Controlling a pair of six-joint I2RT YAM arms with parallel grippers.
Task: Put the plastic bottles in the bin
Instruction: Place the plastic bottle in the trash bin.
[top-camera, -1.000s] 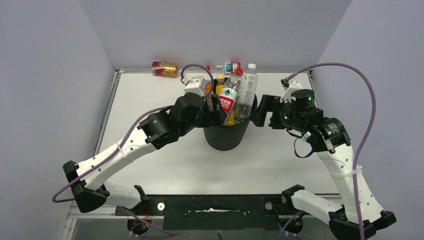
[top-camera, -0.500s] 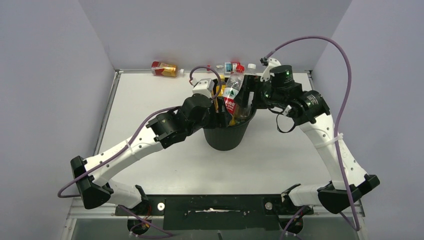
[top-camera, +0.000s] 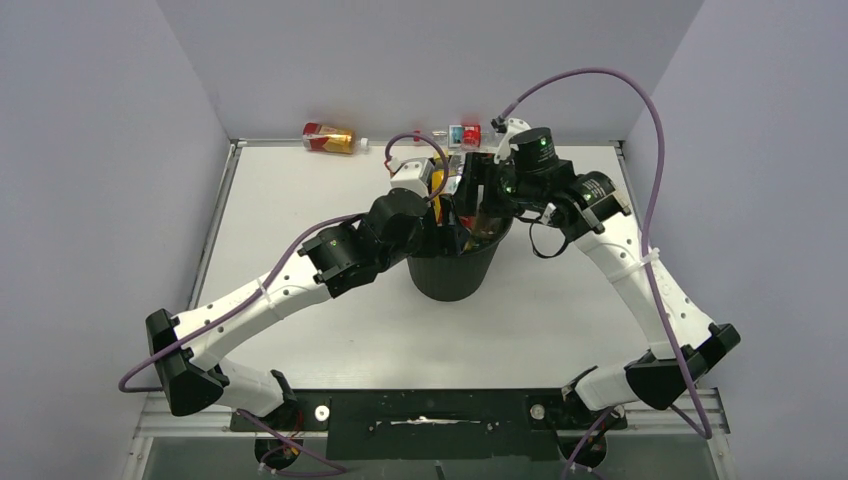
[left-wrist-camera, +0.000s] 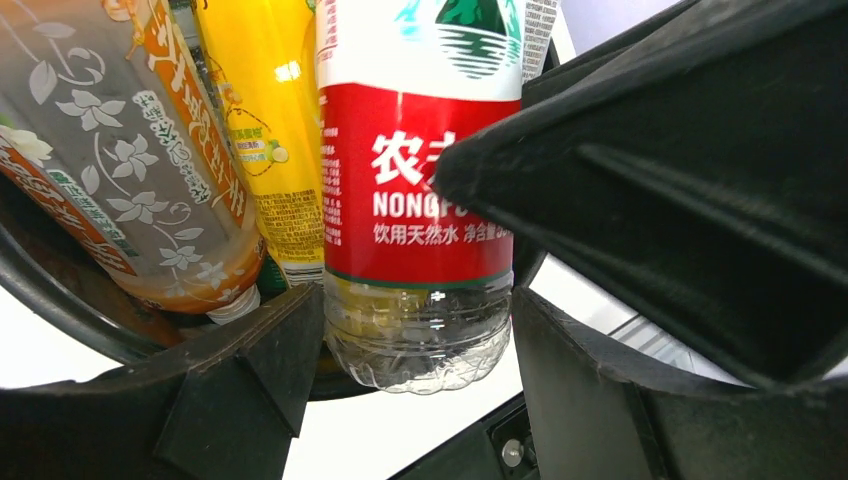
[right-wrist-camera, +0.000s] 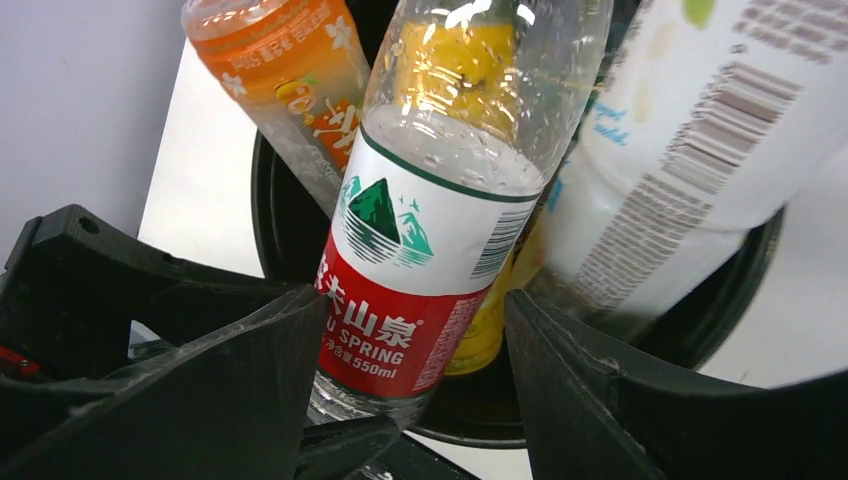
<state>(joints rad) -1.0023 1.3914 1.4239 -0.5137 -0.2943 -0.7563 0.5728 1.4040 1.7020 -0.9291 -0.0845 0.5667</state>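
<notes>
The black bin (top-camera: 455, 270) stands mid-table, stuffed with upright plastic bottles. My left gripper (top-camera: 445, 207) reaches in from the left and is shut on the clear base of a red-labelled water bottle (left-wrist-camera: 420, 200), with both fingers pressed against it (left-wrist-camera: 410, 330). My right gripper (top-camera: 480, 195) comes from the right and stands open around the same bottle (right-wrist-camera: 400, 290). Its left finger touches the label and a gap shows at its right finger (right-wrist-camera: 415, 320). An orange tea bottle (left-wrist-camera: 130, 180), a yellow one (left-wrist-camera: 265, 130) and a white-labelled one (right-wrist-camera: 690, 150) crowd beside it.
An amber bottle with a red label (top-camera: 330, 137) lies at the back left by the wall. Another small bottle with a blue-white and red label (top-camera: 462, 133) lies at the back behind the bin. The two wrists are close together above the bin rim (right-wrist-camera: 270, 220).
My right arm swung left from beside the bin to over it, and its jaws narrowed round the red-labelled bottle. My left gripper closed on that bottle's base.
</notes>
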